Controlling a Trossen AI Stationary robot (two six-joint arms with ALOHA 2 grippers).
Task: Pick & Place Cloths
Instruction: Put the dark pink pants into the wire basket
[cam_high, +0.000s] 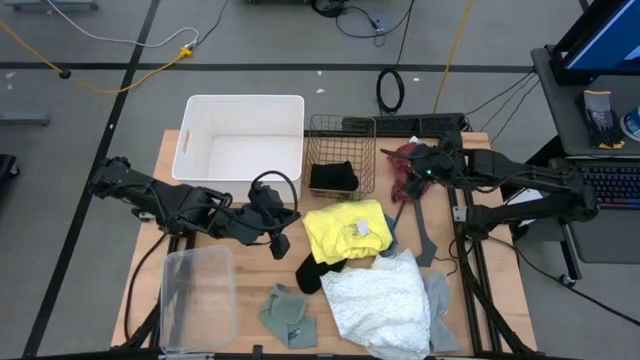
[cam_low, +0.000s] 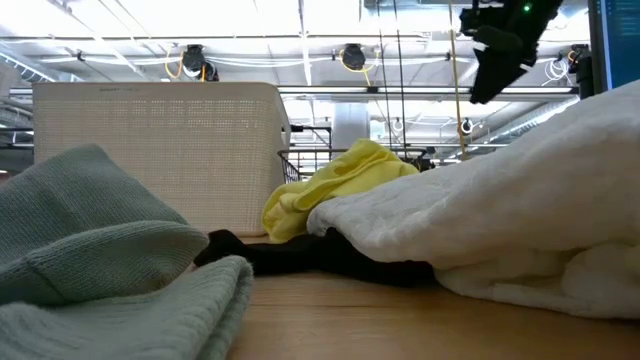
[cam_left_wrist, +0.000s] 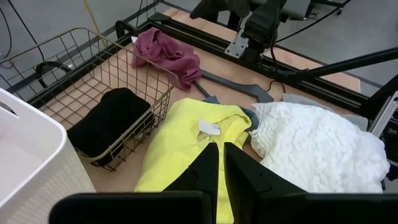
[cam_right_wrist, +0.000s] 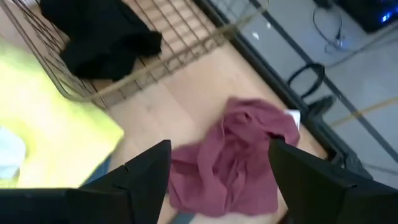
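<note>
My right gripper (cam_high: 410, 165) (cam_right_wrist: 219, 144) is open and raised above the maroon cloth (cam_right_wrist: 239, 162) (cam_high: 402, 182), which lies crumpled on the table beside the wire basket; its fingers stand on either side, apart from it. My left gripper (cam_high: 281, 244) (cam_left_wrist: 221, 146) is shut, at the left edge of the yellow cloth (cam_high: 345, 230) (cam_left_wrist: 180, 143). A black cloth (cam_high: 333, 177) lies in the wire basket (cam_high: 342, 128). Another black cloth (cam_high: 318, 271), the white lacy cloth (cam_high: 375, 298), a grey cloth (cam_high: 441, 312) and a sage-green cloth (cam_high: 287, 314) lie on the near table.
A white bin (cam_high: 240, 105) stands left of the basket at the far edge. A clear plastic container (cam_high: 197, 290) sits at the near left. The thin dark V-shaped bar (cam_high: 421, 235) lies between the yellow cloth and the right arm's base.
</note>
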